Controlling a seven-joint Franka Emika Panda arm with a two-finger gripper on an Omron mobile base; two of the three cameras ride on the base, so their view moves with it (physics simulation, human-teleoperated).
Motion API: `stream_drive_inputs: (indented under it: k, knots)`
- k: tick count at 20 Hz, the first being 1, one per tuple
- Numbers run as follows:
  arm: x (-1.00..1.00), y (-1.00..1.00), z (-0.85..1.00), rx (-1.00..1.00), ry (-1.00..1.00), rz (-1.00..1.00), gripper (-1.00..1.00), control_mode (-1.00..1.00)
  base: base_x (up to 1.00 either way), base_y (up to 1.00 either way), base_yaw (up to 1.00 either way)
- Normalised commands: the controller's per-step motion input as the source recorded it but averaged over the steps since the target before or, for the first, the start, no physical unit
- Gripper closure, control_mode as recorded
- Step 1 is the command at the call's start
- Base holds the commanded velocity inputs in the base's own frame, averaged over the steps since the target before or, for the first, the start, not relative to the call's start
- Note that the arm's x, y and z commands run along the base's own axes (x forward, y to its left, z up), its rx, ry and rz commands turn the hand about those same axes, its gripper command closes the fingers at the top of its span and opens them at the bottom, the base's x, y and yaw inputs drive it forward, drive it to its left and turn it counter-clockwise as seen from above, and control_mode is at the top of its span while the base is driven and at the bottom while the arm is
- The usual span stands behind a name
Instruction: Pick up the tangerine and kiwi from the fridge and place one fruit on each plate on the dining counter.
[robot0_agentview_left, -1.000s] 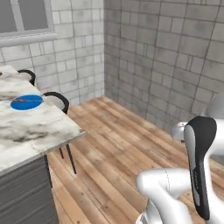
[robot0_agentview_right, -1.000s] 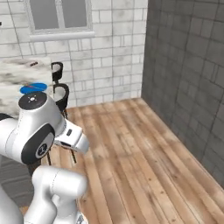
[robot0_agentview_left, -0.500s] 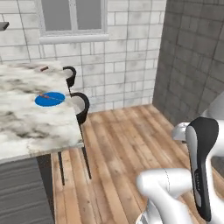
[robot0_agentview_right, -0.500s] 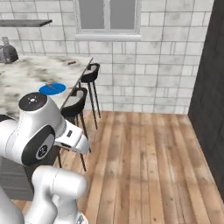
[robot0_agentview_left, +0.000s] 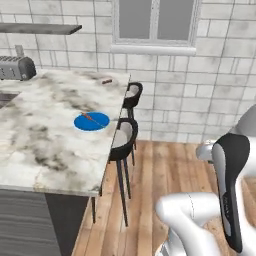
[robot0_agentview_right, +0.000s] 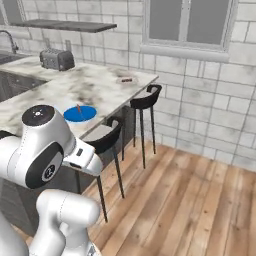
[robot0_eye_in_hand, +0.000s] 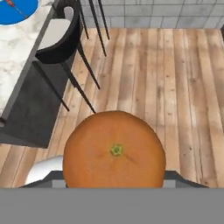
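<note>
Now we carry the tangerine (robot0_eye_in_hand: 114, 150), clamped in our gripper (robot0_eye_in_hand: 114, 186) low over the wood floor. From it, the blue plate (robot0_eye_in_hand: 16, 9) lies ahead and left on the dining counter (robot0_agentview_left: 45, 145), beyond the black stool (robot0_eye_in_hand: 59, 37).

two black stools (robot0_agentview_left: 123, 141), a toaster (robot0_agentview_left: 16, 67), a window (robot0_agentview_left: 155, 22).

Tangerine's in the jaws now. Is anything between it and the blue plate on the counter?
The tangerine hangs over the wood floor beside the counter. Two black stools stand along the counter's edge nearest the blue plate. A small brown item stands on the marble beyond the plate.
</note>
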Motion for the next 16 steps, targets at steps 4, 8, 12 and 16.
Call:
stream_drive_inputs:
  k: [4, 8, 12, 16]
  knots:
    - [0.0, 0.0, 0.0, 0.0, 0.0, 0.0, 1.0, 1.0, 0.73, -0.61, 0.72]
    - [0.0, 0.0, 0.0, 0.0, 0.0, 0.0, 1.0, 1.0, 0.82, -0.59, 0.72]
    - [0.0, 0.0, 0.0, 0.0, 0.0, 0.0, 1.0, 1.0, 0.72, -0.53, 0.73]
    - [0.0, 0.0, 0.0, 0.0, 0.0, 0.0, 1.0, 1.0, 0.19, -0.48, 0.64]
